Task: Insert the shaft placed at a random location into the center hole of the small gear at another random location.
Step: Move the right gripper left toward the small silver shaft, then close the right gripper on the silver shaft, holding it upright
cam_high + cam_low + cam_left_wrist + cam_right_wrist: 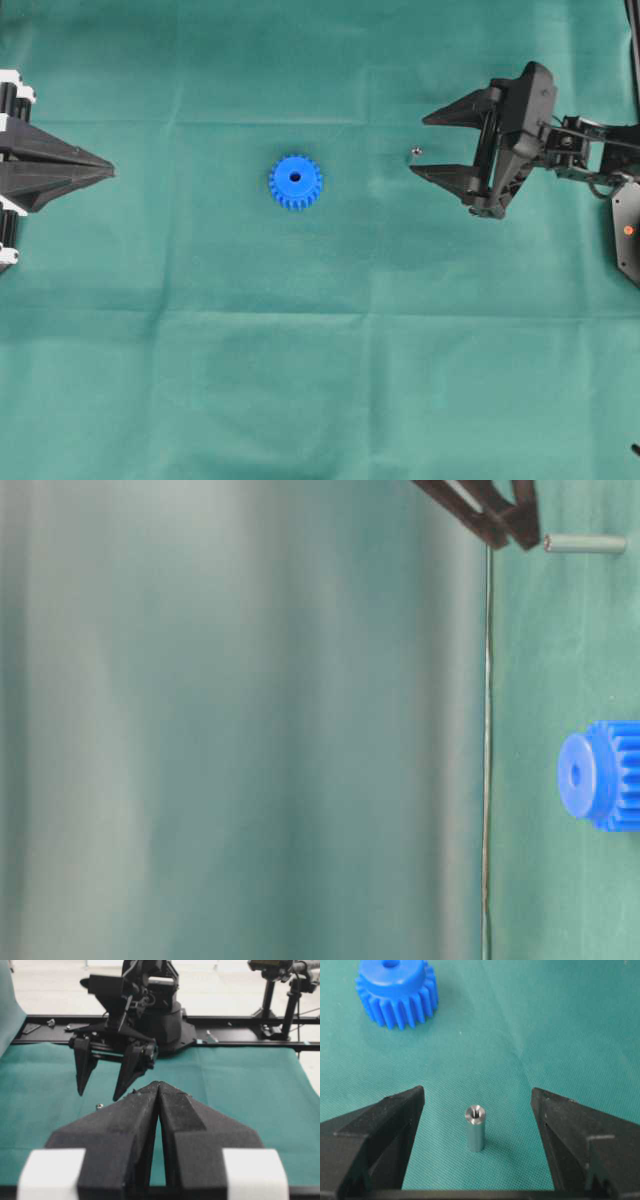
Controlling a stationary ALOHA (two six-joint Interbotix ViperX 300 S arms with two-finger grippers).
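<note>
Green cloth across the whole surface, gear near its middle, hole facing up, shaft upright toward the right edge, right gripper spread wide around it, untouched, left gripper pinched together, empty, at the left edge

Even, bright light over my green tabletop, shadows faint; my table-level view is a blurred wash across its left half, and my wrist views soften toward the top.
</note>
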